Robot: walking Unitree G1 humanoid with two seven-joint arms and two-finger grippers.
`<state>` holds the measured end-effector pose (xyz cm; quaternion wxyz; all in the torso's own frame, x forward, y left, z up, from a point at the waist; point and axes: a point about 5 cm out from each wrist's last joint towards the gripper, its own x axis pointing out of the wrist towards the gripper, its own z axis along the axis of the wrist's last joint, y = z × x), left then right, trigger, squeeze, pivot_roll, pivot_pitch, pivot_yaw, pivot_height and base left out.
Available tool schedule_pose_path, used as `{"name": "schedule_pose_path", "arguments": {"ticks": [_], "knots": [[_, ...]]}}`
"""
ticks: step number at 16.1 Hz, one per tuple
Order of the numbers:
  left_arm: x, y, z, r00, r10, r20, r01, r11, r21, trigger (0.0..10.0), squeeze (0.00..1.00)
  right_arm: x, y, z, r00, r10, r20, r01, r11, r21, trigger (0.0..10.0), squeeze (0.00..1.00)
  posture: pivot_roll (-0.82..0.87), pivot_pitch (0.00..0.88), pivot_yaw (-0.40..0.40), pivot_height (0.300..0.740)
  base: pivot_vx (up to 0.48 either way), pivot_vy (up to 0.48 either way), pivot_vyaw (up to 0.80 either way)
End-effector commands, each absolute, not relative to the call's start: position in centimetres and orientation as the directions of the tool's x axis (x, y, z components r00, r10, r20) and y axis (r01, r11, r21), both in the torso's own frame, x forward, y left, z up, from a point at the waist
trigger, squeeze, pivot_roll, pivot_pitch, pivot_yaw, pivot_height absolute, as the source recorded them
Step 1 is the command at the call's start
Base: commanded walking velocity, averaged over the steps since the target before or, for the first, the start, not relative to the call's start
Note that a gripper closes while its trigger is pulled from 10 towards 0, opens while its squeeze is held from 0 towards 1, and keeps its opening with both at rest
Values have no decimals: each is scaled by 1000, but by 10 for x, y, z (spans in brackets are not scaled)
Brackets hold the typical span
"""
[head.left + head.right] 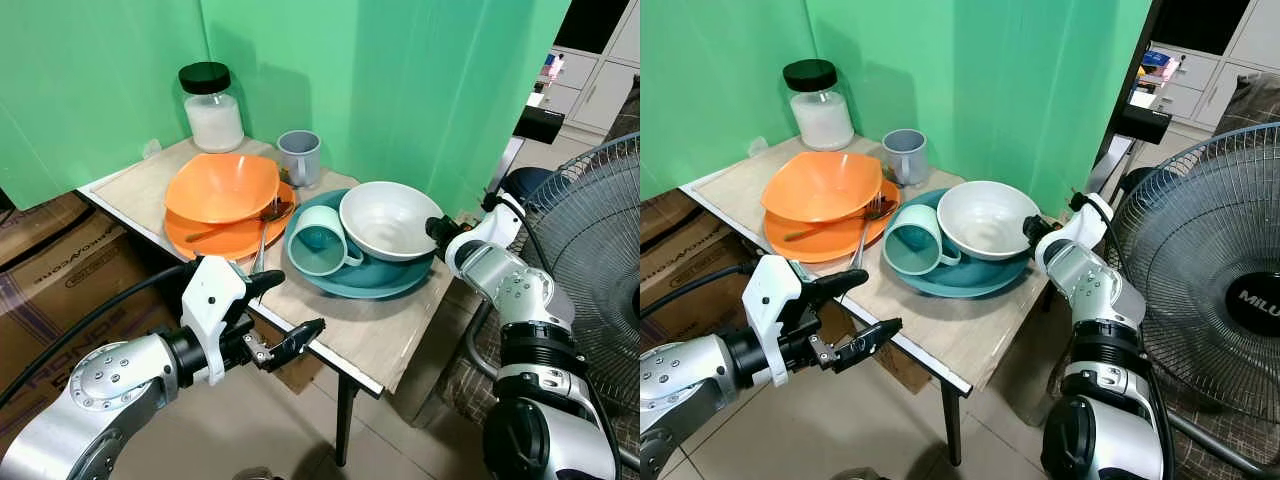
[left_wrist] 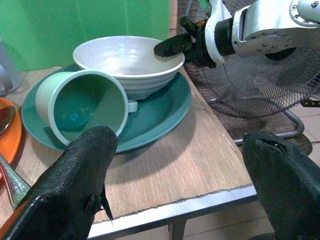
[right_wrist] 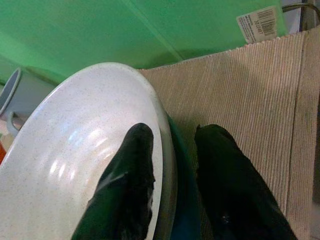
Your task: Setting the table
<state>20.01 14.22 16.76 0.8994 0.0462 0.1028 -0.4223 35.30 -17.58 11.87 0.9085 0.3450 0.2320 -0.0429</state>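
A white bowl point(image 1: 385, 215) and a mint cup point(image 1: 322, 240) lying on its side sit on a teal plate point(image 1: 385, 278) at the table's right end. My right gripper point(image 1: 437, 230) is open at the bowl's right rim. In the right wrist view one of its fingers point(image 3: 130, 175) lies inside the rim and the other stands outside, over the plate. Farther left, an orange bowl point(image 1: 222, 185) rests on an orange plate point(image 1: 215, 240) with a spoon point(image 1: 262, 235). My left gripper point(image 1: 290, 305) is open at the table's front edge, facing the cup point(image 2: 80, 107), holding nothing.
A grey mug point(image 1: 300, 157) and a black-lidded jar point(image 1: 212, 108) stand at the back by the green wall. A large fan point(image 1: 600, 230) is close on the right. Cardboard boxes point(image 1: 50, 260) sit left of the wooden table point(image 1: 370, 325).
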Motion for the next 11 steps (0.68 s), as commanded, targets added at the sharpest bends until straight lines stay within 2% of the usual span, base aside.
{"name": "schedule_pose_path", "arguments": {"ticks": [1,11], "knots": [[198,141,169,613,-757,-227,778,629,4,10000,0,358,-174,127,898,87,-432,226,750,621,0,0,124,0,16,740,0,0,0],[200,143,167,622,-749,-228,772,635,19,10000,0,364,-175,144,934,106,-342,139,773,619,0,0,122,0,16,740,0,0,0]]}}
